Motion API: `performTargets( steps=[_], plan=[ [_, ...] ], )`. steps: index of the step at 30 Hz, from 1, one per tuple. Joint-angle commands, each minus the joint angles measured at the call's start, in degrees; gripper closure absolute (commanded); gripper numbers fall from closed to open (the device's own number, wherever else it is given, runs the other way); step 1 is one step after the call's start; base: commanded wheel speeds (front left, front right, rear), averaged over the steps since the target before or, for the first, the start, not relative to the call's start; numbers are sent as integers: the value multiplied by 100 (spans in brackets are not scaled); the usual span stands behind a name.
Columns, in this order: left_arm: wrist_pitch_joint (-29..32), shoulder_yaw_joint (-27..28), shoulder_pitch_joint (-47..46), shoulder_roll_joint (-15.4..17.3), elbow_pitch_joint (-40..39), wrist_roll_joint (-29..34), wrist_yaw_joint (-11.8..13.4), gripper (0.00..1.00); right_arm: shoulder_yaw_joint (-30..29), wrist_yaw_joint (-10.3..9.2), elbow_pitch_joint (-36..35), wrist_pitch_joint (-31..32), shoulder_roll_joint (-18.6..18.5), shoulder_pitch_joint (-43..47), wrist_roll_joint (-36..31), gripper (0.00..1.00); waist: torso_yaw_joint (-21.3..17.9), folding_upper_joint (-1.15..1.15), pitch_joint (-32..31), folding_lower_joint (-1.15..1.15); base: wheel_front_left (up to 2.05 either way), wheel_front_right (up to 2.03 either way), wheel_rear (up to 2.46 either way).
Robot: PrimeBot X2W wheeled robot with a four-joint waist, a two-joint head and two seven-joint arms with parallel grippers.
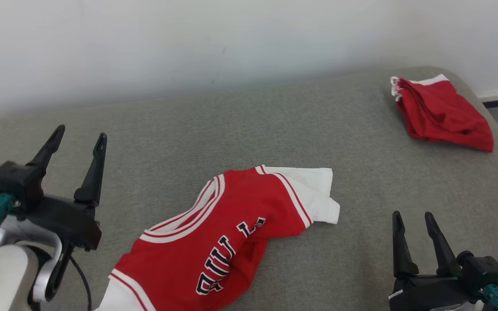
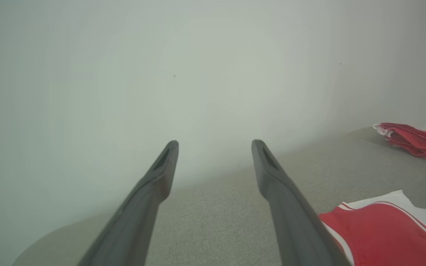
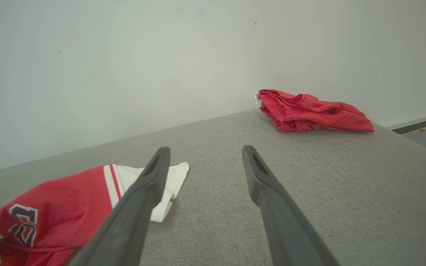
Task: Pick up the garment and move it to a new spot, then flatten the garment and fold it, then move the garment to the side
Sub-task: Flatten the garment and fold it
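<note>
Garment lying rumpled on the counter, between the left tool and the right tool, touching neither. Both tools spread wide, holding nothing, raised clear of the cloth. Red body bunched and creased across the lettering, with the white sleeve sticking out on the side nearest the right tool. Striped neckline turned toward the left tool.

Looks set down and ready for flattening, so:

Bring each tool low over the end of the cloth closest to it, left at the striped edge, right at the white sleeve. Pinch near the edge and try to catch one layer only, since the fold through the middle probably hides doubled fabric. Draw the two tools apart slowly, staying close to the counter, until the crease opens. Ease off before the cloth goes taut, or it may slip out or spring back.

Keep well away from the other red cloth, far beyond the right tool's fingertips
</note>
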Motion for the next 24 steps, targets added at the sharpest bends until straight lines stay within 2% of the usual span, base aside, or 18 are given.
performTargets(
  steps=[1, 6, 14, 18, 24],
  plan=[
    [221, -75, -214, 112, 94, -20, -106, 0, 36, -14, 36, -47, 0, -77, 69, 0, -591, 0, 349, 0, 0, 0, 0],
    [778, -309, -834, 184, 371, -67, -470, 0, 106, -14, 53, -46, -2, -190, 275, 0, -1007, 0, 610, 0, 0, 0, 0],
    [1456, -814, -1387, -58, 990, -436, -917, 0, 220, -14, 2, -46, 1, -341, 429, 0, -1348, 0, 919, 0, 0, 0, 0],
    [1598, -1159, -1616, -131, 1357, -509, -1022, 0, 276, -14, -6, -40, 0, -429, 484, 0, -1439, 0, 1034, 0, 0, 0, 0],
    [1897, -1724, -1869, -59, 1815, -869, -1058, 0, 375, -14, 26, -39, -1, -474, 583, 0, -1597, 0, 1106, 0, 0, 0, 0]
  ],
)
